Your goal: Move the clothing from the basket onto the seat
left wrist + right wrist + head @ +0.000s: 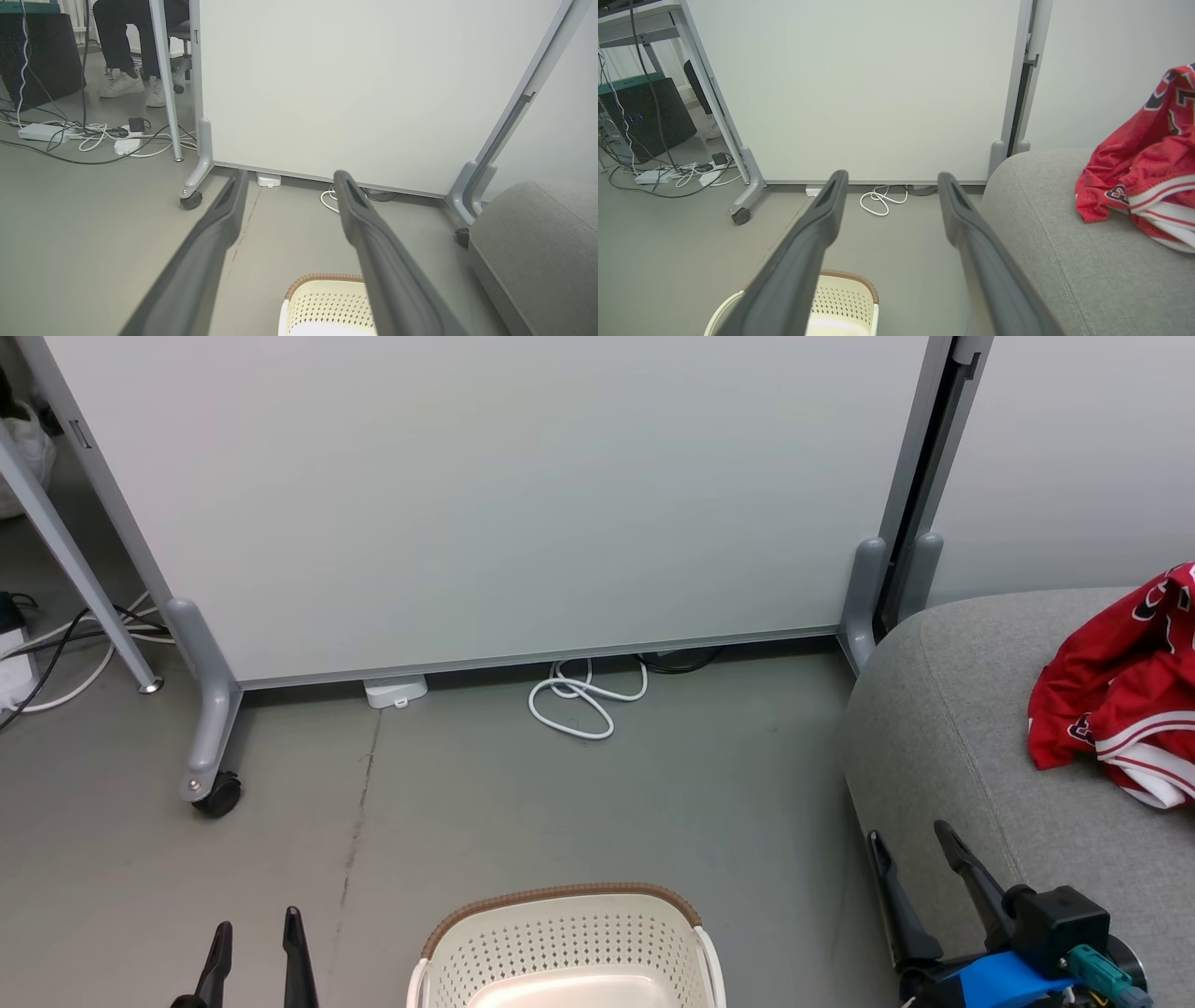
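Note:
The red clothing [1116, 695] with white-striped trim lies crumpled on the grey seat [943, 747] at the right; the right wrist view has the clothing [1143, 163] on the seat [1064, 242] too. On the floor at bottom centre stands the cream basket [569, 943] with its brown rim; the part of its inside that shows is bare. My left gripper [254, 929] is open at the lower left, left of the basket [327, 298]. Over the seat's front edge, my right gripper [910, 835] is open and holds nothing, with the basket [843, 298] to its left.
A white partition panel [485, 495] on castor feet [215, 793] stands behind the basket. A white cable loop [579, 695] lies at its foot. Cables and power strips [84, 135] clutter the floor at the left, where a seated person's feet [128, 86] rest.

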